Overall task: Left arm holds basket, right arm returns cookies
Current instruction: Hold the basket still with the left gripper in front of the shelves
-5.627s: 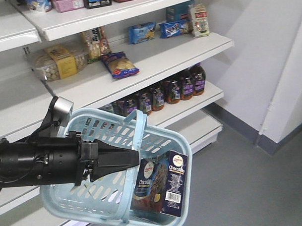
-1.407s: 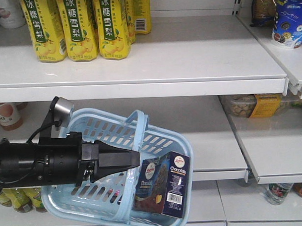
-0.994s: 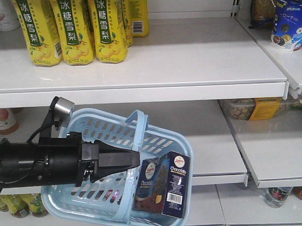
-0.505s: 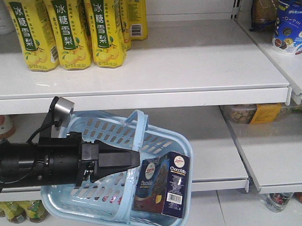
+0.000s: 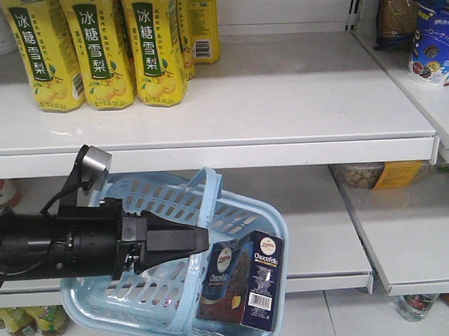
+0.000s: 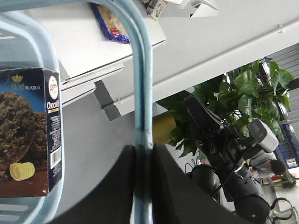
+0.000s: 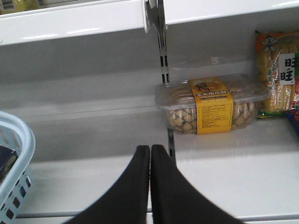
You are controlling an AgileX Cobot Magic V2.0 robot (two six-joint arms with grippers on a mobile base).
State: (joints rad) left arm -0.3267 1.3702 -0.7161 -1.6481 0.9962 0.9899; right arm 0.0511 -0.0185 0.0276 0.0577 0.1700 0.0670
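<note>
The light blue basket (image 5: 276, 219) hangs tilted in front of the shelves, and my left gripper (image 5: 205, 239) is shut on its arched handle (image 5: 210, 185). In the left wrist view the black jaws of the left gripper (image 6: 144, 147) pinch the handle (image 6: 142, 70) from both sides. The navy cookies carton (image 5: 245, 281) stands inside the basket against its lower right corner, and its cookie picture shows in the left wrist view (image 6: 28, 130). My right gripper (image 7: 150, 148) is shut on nothing and faces a lower shelf, with the basket's rim (image 7: 16, 140) to its left. It is out of the front view.
Yellow drink cartons (image 5: 95, 54) stand at the left of the white upper shelf (image 5: 296, 99). A clear tub with a yellow label (image 7: 212, 105) lies on the lower shelf beside a slotted upright (image 7: 162, 60). Snack packs (image 5: 430, 35) sit at the upper right. A potted plant (image 6: 252, 88) stands behind.
The view has swung from a shelf end to face the yellow cartons and keeps closing in, so the shelves drift lower in frame. The left gripper, basket and cookies hold their positions.
</note>
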